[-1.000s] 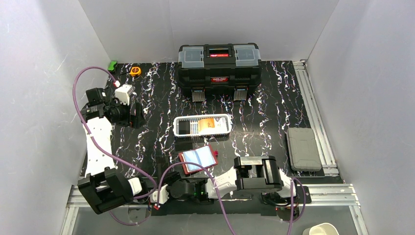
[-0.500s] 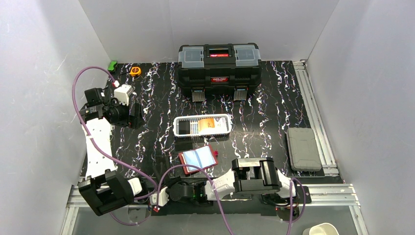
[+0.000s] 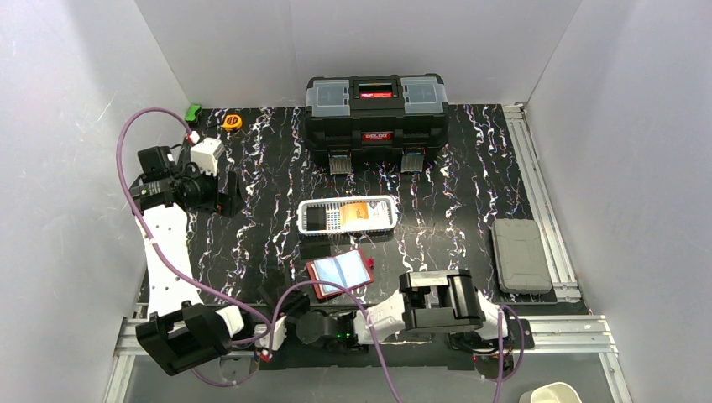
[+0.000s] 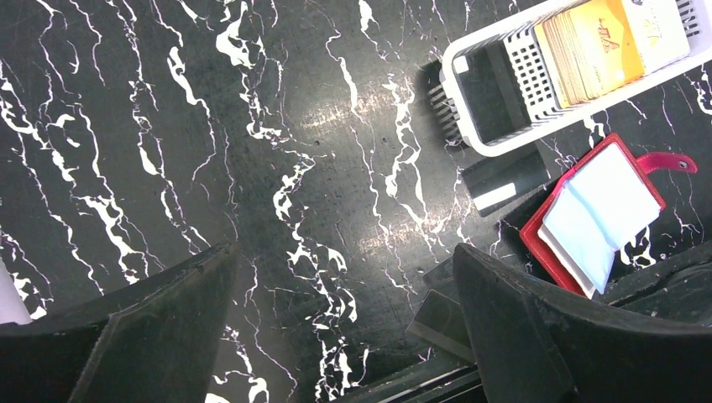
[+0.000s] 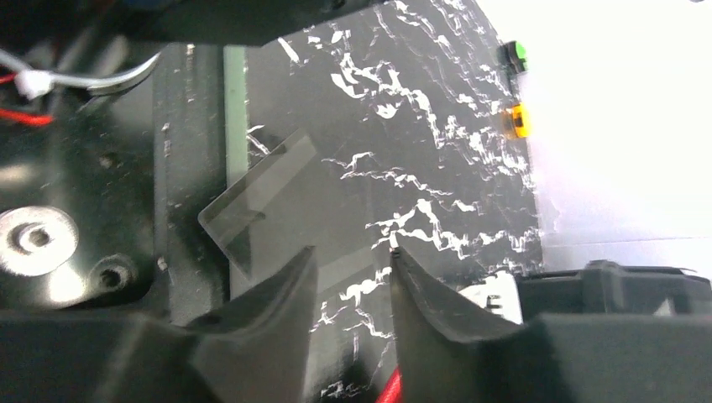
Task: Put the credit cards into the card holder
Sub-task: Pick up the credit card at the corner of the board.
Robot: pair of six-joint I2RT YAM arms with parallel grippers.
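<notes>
Table: black top with white marble veining.
Toolbox: black, lid shut, at the far middle of the table; red strip in the lid's centre, a clear-lidded compartment on each side of it, two metal latches on the front.
Basket: white mesh, oblong and partitioned, near the table's middle, in front of the toolbox and apart from it.
Grey case: flat, ribbed, with rounded corners; near the table's right edge, just beside the rail.
Rail: aluminium, running along the right side.
Orange tape measure: small, far left corner.
Green thing: small, near the left wall, too small to name.
Walls: plain white panels on three sides.
</notes>
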